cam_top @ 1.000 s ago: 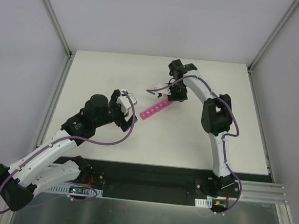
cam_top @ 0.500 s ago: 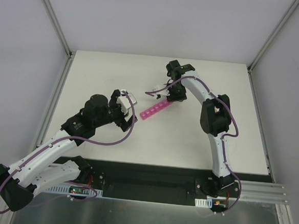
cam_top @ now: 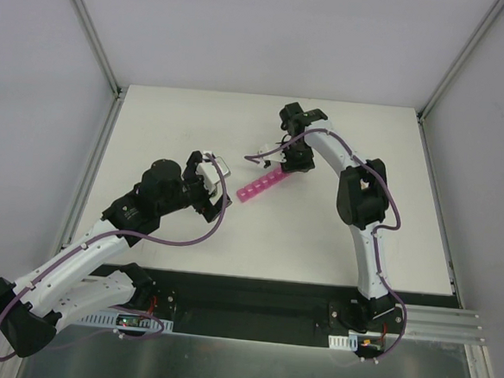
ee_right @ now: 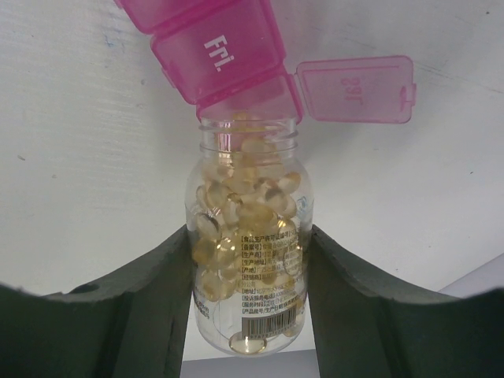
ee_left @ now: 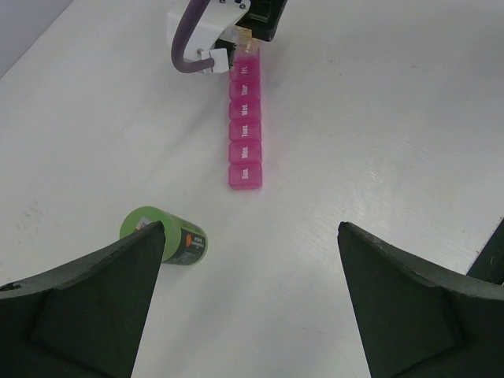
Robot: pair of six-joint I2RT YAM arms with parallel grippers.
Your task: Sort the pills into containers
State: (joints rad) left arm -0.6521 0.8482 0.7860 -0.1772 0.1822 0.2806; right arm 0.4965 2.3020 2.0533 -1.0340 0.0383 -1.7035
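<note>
At the open end compartment (ee_right: 253, 100) of the pink organizer (ee_left: 245, 130), your right gripper (ee_right: 249, 240) clamps the clear bottle (ee_right: 250, 307), pills (ee_right: 244, 201) crowding its mouth. Tip steeper and many dump together, some bouncing onto the table (ee_left: 394, 118). Left gripper (ee_left: 252, 256) hangs spread, empty.

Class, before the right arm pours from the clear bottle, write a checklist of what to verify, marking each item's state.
1. Clear bottle clamped by right gripper: ok.
2. Lid of end compartment open: ok.
3. Bottle mouth at that compartment: ok.
4. Pills at the neck: ok.
5. Compartment's contents: cannot tell, bottle hides them.
6. Left gripper open, apart from pink organizer: ok.
</note>
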